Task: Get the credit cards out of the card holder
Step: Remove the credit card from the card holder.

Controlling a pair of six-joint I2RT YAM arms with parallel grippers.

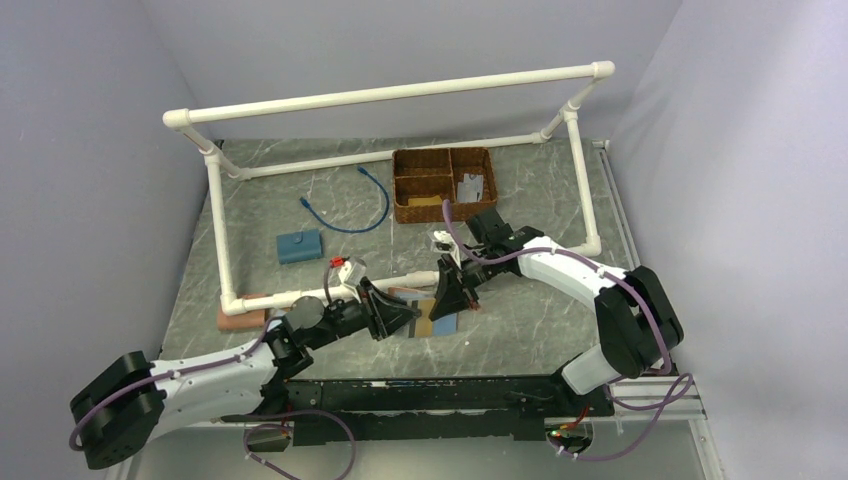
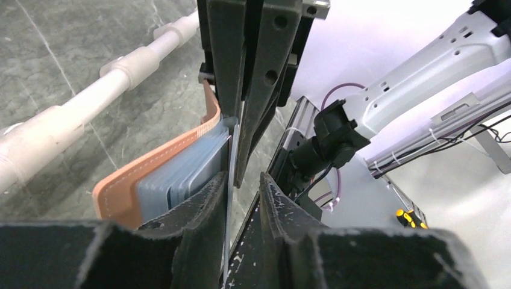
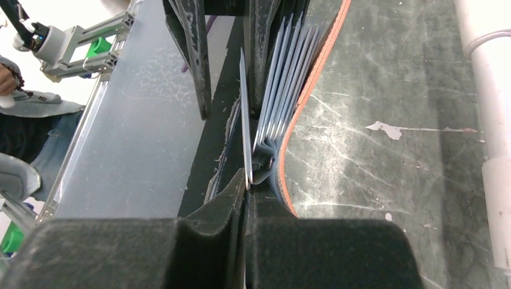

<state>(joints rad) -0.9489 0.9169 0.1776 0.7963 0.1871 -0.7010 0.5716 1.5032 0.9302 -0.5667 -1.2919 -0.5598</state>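
The card holder (image 1: 440,325) is held open in the air between my two grippers, reddish-brown outside (image 2: 138,171) with grey-blue pockets (image 3: 283,90). A thin credit card (image 3: 243,108) lies flat above the pockets. My right gripper (image 3: 248,183) is shut on one end of it. The card's other end (image 2: 228,229) rests against one finger of my left gripper (image 2: 244,180), whose jaws stand slightly apart around it. From above, the left gripper (image 1: 408,315) and right gripper (image 1: 447,305) nearly touch over the holder, and the card's striped face shows between them.
A white pipe frame (image 1: 400,95) runs around the work area, its near bar (image 2: 78,96) just behind the holder. A wicker basket (image 1: 445,185), a blue cable (image 1: 350,205) and a small blue block (image 1: 298,245) lie further back. A black rail (image 1: 450,395) edges the near side.
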